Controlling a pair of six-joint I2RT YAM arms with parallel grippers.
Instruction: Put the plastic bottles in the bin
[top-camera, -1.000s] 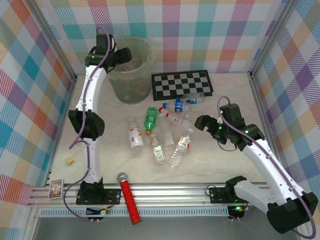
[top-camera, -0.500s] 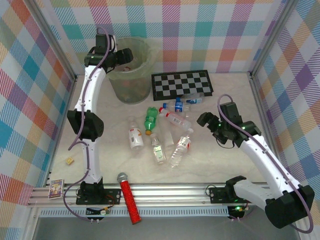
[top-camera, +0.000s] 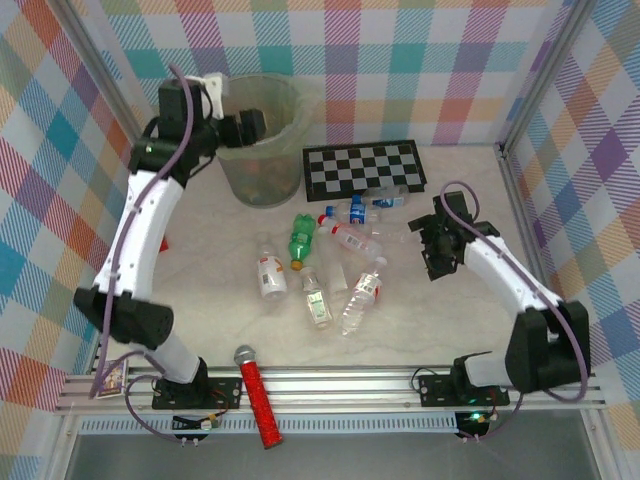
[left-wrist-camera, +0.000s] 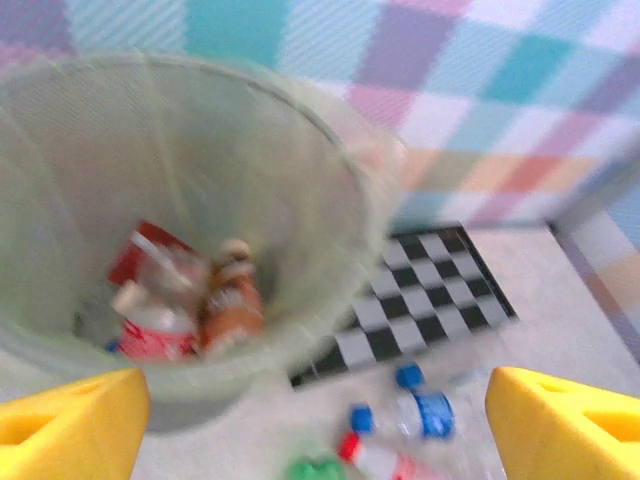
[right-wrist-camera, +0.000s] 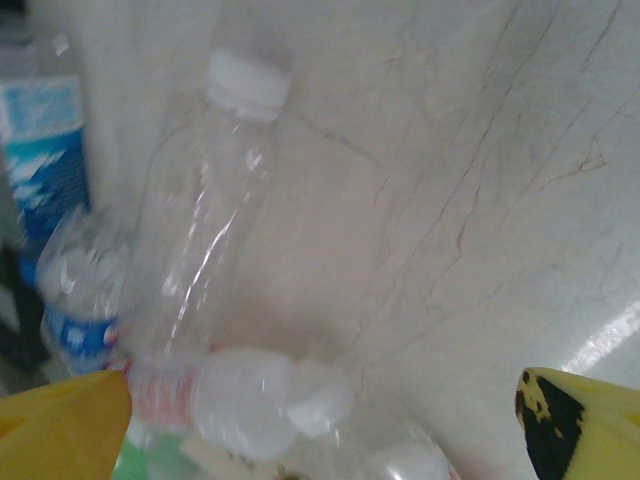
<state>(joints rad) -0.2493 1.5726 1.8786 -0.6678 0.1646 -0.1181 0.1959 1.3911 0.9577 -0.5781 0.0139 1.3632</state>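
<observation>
My left gripper (left-wrist-camera: 315, 425) hangs spread and empty beside the bin (left-wrist-camera: 372, 205), with bottles (left-wrist-camera: 190, 305) lying inside it. My right gripper (right-wrist-camera: 320, 425), fingers wide, hovers over a clear bottle (right-wrist-camera: 215, 230) just ahead. It may roll aside as I close, or crowding neighbours (right-wrist-camera: 50, 130) could foul the pinch.

Left arm (top-camera: 140, 235): white tubular links, chunky black joint housings, black base block. Thin lilac cable (top-camera: 188, 105) loops loose alongside.
Right arm (top-camera: 505, 275): same white-and-black build, with a second lilac cable (top-camera: 452, 186). Small green light (top-camera: 472, 414) at its base.
Left gripper (left-wrist-camera: 318, 425): plain yellow wedge-shaped fingers (left-wrist-camera: 70, 425).
Right gripper (right-wrist-camera: 320, 420): yellow fingertips (right-wrist-camera: 60, 420), one marked with black scuffs.
</observation>
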